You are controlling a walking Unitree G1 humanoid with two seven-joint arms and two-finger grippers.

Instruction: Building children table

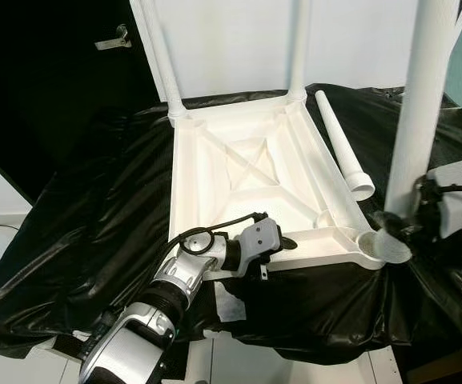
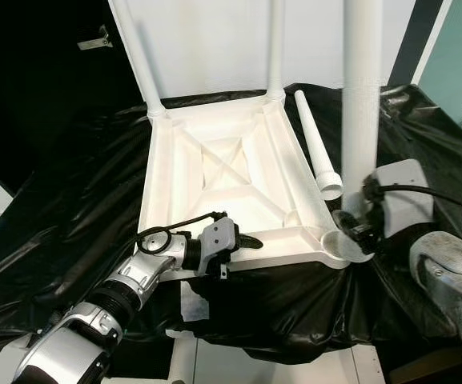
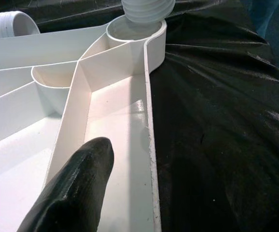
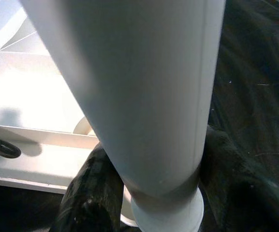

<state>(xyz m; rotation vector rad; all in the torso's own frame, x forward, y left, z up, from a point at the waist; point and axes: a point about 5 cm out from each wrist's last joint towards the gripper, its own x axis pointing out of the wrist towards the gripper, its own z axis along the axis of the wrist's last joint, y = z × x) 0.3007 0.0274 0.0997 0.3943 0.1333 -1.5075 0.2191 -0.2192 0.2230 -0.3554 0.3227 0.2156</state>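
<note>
Table top (image 1: pixel 239 168), upturned; right gripper (image 1: pixel 403 224) pinches third leg (image 1: pixel 427 96) just above near-right socket (image 1: pixel 379 248); left gripper (image 1: pixel 283 242) steadies near edge, jaws' spread untellable; next, twist home.

My left arm (image 1: pixel 162 308) was ribbed silver with black joints; a black cable looped behind the grey wrist housing (image 1: pixel 259 240), well back from its glossy black fingers (image 3: pixel 71 193).
</note>
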